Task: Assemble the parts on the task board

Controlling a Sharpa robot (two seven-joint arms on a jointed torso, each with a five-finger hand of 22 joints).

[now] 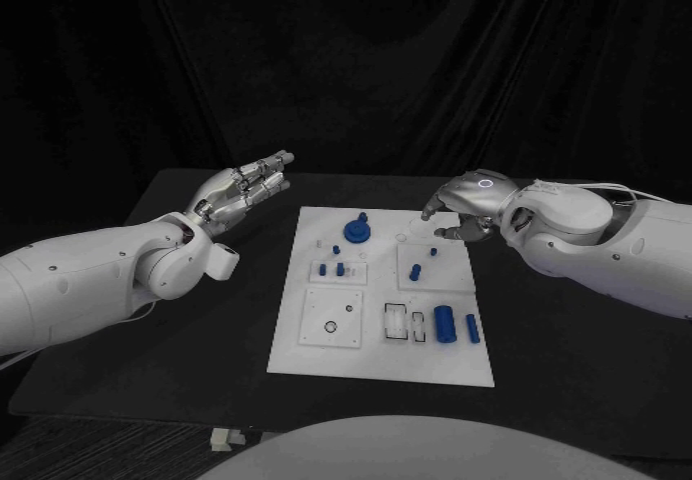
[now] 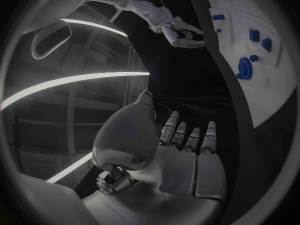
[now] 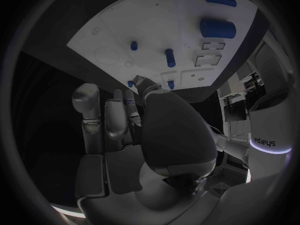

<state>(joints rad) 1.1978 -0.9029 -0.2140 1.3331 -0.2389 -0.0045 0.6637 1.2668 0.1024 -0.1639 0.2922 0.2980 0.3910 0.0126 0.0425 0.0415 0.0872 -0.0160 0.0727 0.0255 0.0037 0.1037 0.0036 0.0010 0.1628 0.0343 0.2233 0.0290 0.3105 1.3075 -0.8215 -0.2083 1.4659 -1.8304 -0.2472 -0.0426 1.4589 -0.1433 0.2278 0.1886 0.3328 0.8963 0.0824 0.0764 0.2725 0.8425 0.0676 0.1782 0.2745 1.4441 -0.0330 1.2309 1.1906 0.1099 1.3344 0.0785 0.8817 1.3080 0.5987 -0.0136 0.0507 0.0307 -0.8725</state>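
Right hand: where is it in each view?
Head view: right hand over the task board's far right corner.
Left wrist view: small, beside the board's edge.
Right wrist view: mid-circle, fingers reaching toward the board.
Shared landmark: the task board.
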